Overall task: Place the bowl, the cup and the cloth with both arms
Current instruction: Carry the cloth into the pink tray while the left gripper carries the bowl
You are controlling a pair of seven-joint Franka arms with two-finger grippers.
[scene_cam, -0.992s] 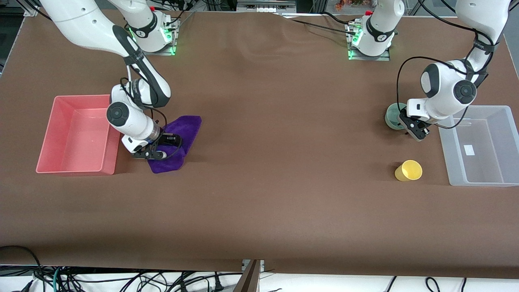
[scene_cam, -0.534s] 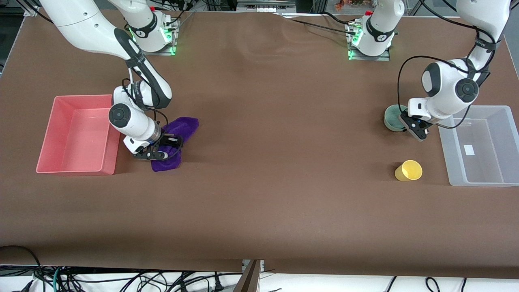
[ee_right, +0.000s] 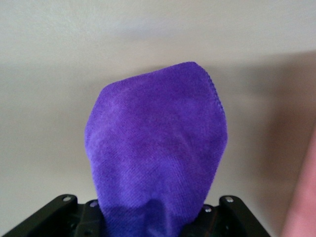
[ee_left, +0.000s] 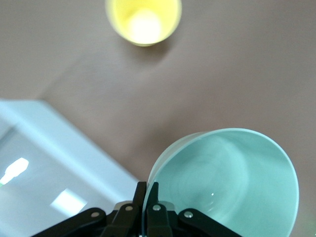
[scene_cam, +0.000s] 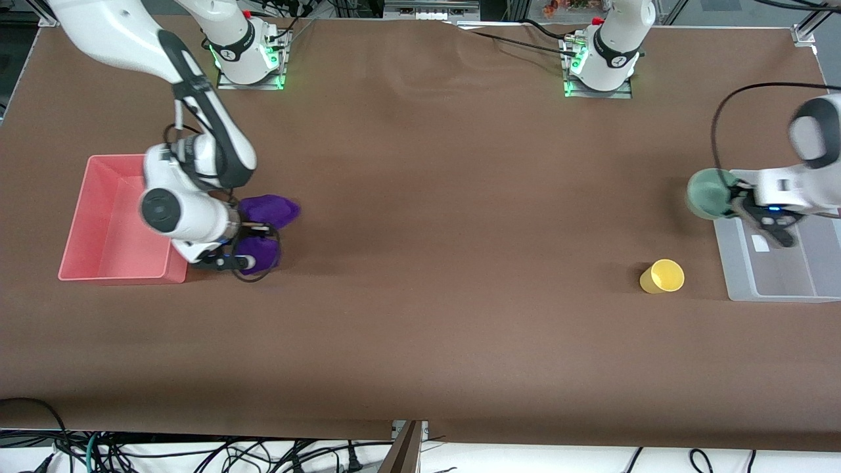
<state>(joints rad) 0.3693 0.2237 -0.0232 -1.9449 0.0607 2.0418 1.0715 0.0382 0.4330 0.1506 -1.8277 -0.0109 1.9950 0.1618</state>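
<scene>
Left hand (ee_left: 146, 190) pinching bowl (ee_left: 227, 182) rim, wrist-cam and front view

Even overhead light is falling on the surface (scene_cam: 427, 197), giving soft shadows. The left arm (scene_cam: 805, 157) is smearing with motion blur. In the left wrist view the cup (ee_left: 143, 19) is showing out of focus.

Two white jointed robot arms with smooth rounded casings and black rings at the joints. The right arm (scene_cam: 197, 164) has a round black cap on its wrist housing. Thin black cables loop along the left arm (scene_cam: 805, 164). Green lights glow at both bases. Each black tool, right tool (ee_right: 153, 217) and left tool (ee_left: 146, 212), shows small silver screws.
</scene>
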